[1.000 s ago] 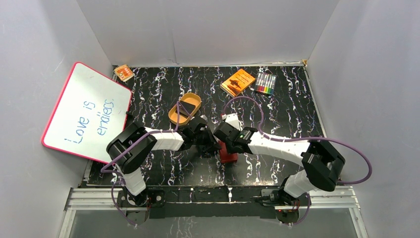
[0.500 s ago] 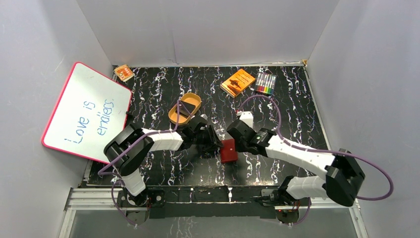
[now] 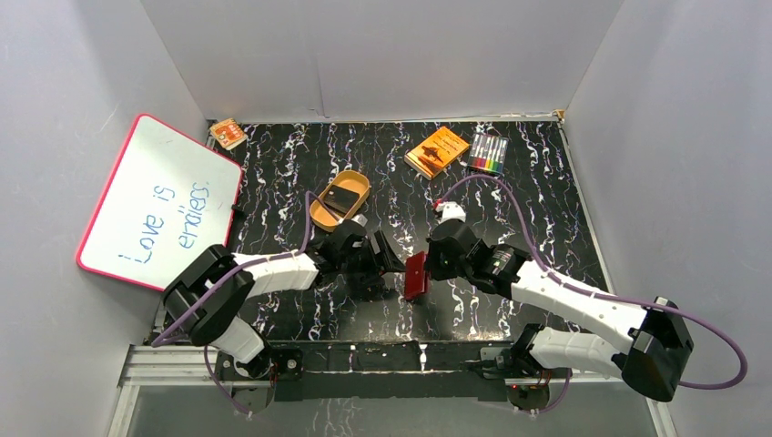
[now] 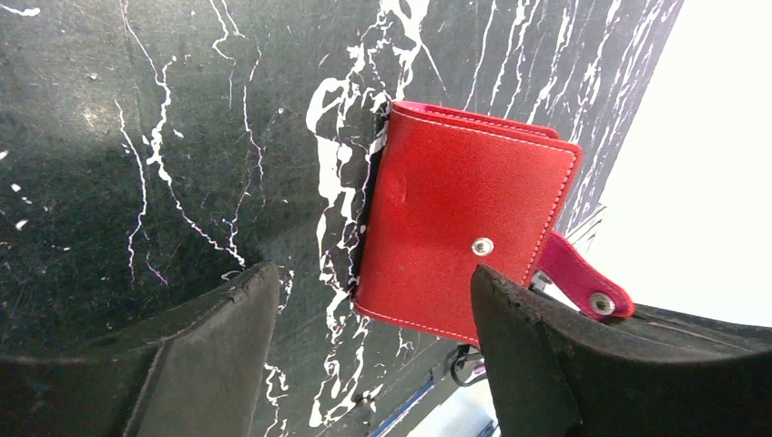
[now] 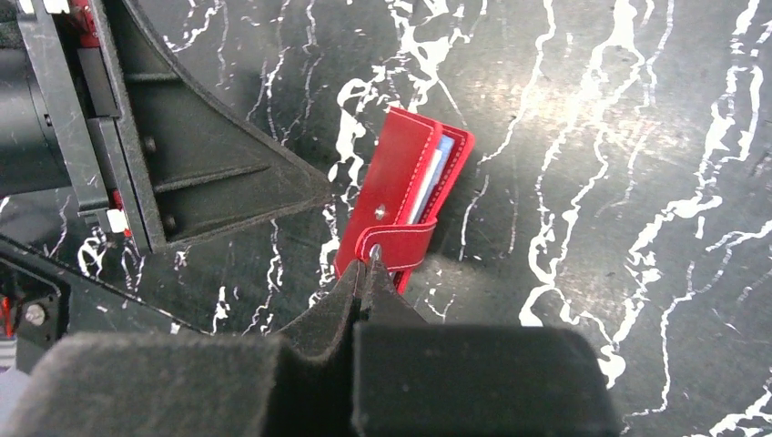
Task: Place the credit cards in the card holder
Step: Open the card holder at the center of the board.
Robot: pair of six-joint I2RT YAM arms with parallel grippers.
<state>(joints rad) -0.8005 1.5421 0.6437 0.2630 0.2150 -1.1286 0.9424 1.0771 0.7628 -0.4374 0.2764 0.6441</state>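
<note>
The red card holder [image 3: 416, 276] stands tilted up on one edge on the black marbled table, folded, with pale blue pockets showing [image 5: 439, 162]. My right gripper [image 5: 369, 264] is shut on the card holder's snap strap [image 5: 401, 241]. My left gripper [image 4: 370, 271] is open just left of the card holder [image 4: 455, 228], a finger on each side of its near corner, touching nothing. One dark credit card [image 3: 343, 197] lies in the tan oval tray [image 3: 320, 218] behind the left arm.
A whiteboard [image 3: 159, 205] leans at the left wall. An orange box [image 3: 437, 150] and a pack of markers [image 3: 488, 153] lie at the back right, and a small orange item [image 3: 227, 134] at the back left.
My left gripper has opened, let go of the card holder and drawn back slightly left. The right gripper kept hold of the strap, and the card holder has tipped up on edge.
</note>
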